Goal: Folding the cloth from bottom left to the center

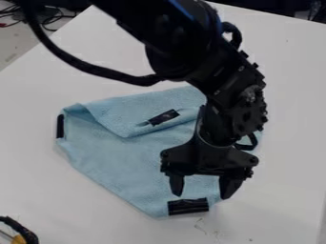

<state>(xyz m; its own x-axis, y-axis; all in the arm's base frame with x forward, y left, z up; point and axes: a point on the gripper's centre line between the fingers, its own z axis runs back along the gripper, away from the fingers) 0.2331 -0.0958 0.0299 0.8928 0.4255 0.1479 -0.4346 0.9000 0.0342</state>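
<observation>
One blue cloth [115,159], long axis roughly crosswise, points a corner [157,208] down-view, the gripper [202,187] above with jaws spread.

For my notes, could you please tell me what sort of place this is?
Probably a robotics lab or workshop: a robot arm over a white table, with loose cables behind it.

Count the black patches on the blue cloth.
3 clear ones: a left patch at the cloth's left corner, a middle patch on the folded flap, a bottom patch at the lower corner. The arm may hide another.
</observation>
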